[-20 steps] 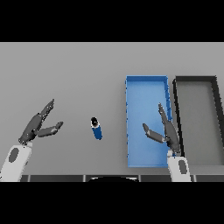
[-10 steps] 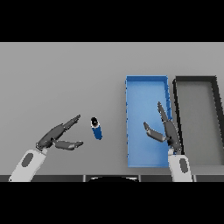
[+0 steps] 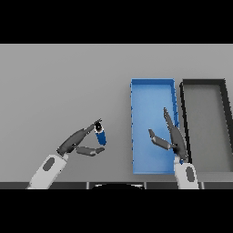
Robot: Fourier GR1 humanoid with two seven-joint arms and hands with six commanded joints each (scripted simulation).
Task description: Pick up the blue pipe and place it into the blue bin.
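Observation:
The blue pipe (image 3: pixel 100 135) is a short blue cylinder with a dark end, standing upright on the grey table left of the blue bin (image 3: pixel 135 132). My left hand (image 3: pixel 76 141) reaches in from the lower left, open, its upper fingertips touching the pipe's dark end and its thumb just below the pipe. The pipe rests between fingers and thumb, with nothing closed round it. My right hand (image 3: pixel 172 137) hovers open over the right part of the blue bin, fingers pointing away from me.
A black bin (image 3: pixel 225 123) stands directly right of the blue one, both near the table's right side. Grey tabletop stretches to the left and back of the pipe.
My left hand has swept right from the table's left side to the pipe, fingers now reaching it. The pipe and right hand have stayed put.

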